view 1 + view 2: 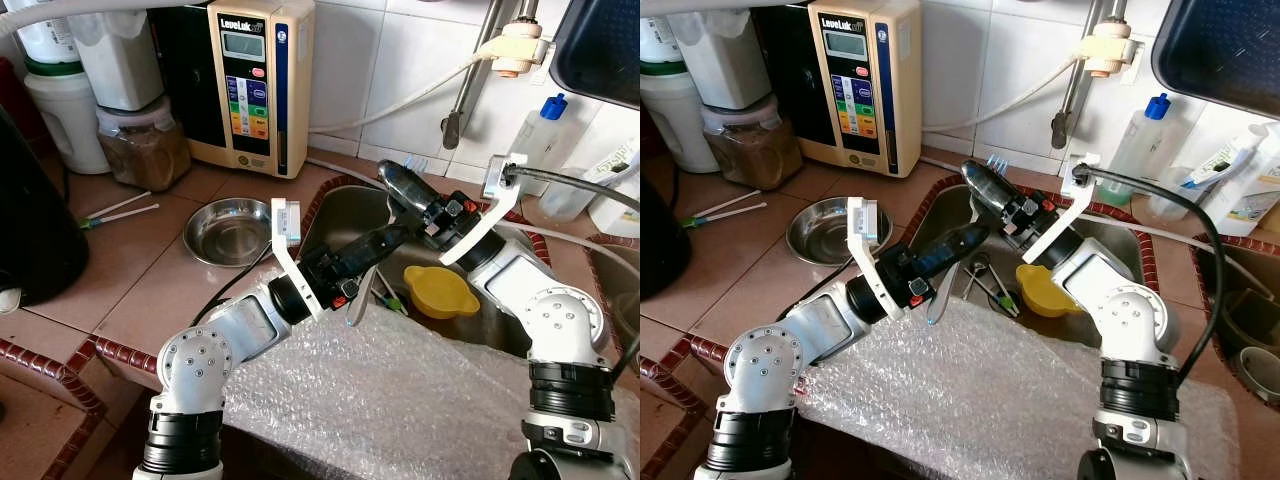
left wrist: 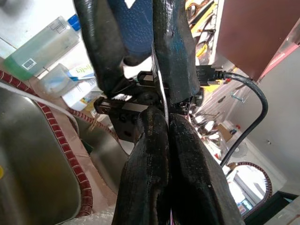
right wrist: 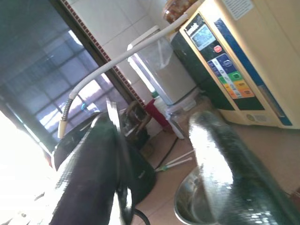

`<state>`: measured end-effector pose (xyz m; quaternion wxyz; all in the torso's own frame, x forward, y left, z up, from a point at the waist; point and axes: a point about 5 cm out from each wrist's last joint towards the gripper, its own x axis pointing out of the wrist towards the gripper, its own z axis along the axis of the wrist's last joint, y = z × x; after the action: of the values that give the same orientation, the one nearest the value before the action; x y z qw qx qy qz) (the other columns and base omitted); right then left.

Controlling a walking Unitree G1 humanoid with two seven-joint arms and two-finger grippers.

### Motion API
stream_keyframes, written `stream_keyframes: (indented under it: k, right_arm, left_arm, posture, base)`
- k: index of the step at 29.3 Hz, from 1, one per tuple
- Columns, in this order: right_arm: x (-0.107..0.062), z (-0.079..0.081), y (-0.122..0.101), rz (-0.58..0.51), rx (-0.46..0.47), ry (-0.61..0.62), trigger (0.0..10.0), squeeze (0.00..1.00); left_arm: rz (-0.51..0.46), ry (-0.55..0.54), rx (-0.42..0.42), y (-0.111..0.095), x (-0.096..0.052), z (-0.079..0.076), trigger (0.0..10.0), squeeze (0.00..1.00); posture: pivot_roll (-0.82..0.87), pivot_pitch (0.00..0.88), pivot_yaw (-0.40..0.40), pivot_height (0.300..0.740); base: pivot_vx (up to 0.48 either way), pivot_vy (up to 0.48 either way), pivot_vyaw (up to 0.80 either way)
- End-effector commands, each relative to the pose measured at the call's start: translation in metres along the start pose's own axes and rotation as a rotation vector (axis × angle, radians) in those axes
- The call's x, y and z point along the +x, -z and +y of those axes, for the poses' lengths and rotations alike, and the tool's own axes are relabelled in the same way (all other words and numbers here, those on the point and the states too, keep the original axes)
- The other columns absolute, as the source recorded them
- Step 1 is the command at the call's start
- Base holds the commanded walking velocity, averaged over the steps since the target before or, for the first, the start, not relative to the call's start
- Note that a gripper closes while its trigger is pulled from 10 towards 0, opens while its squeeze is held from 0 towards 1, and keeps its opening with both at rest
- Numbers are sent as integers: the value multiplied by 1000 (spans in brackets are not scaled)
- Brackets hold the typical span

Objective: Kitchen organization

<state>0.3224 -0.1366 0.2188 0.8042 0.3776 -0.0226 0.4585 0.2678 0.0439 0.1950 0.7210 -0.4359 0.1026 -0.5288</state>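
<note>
While both arms reach over the sink (image 1: 340, 215), the left gripper (image 1: 385, 242) points toward two o'clock with its fingers pressed together on a thin metal utensil (image 1: 360, 300). Its handle hangs down from the fingertips above the basin; I cannot tell if it is a spoon or something else. I think it is held high so that it can be carried to another place. The right gripper (image 1: 395, 182) points toward ten o'clock, above the back rim of the sink, its fingers apart and holding nothing; maybe it waits to receive the utensil.

I count one yellow bowl (image 1: 438, 291) in the sink at three o'clock from the utensil, and some more cutlery (image 1: 985, 280) below, perhaps two or three pieces. One steel bowl (image 1: 228, 230) stands on the tiled counter (image 1: 130, 270) at nine o'clock. One sheet of bubble wrap (image 1: 400, 400) covers the front edge, probably as padding. One water machine (image 1: 255, 85) stands at the wall.
</note>
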Motion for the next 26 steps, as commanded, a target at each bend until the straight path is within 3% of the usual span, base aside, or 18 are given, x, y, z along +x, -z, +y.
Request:
stream_keyframes:
  k: [1,13,26]
  right_arm:
    - [4,1,-3,-3,-9,-9,0,0]
    - [-11,-7,-7,-4,-33,38,0,0]
    - [-13,-10,-4,10,-37,46,0,0]
  left_arm:
    - [22,50,9,3,5,-11,0,0]
    - [-1,19,21,-2,2,-7,0,0]
    - [-36,-15,18,-8,-3,-2,0,0]
  posture:
    - [37,0,-29,740]
    - [31,0,-27,740]
    - [38,0,-29,740]
  base:
    - [0,0,0]
    - [0,0,0]
    - [0,0,0]
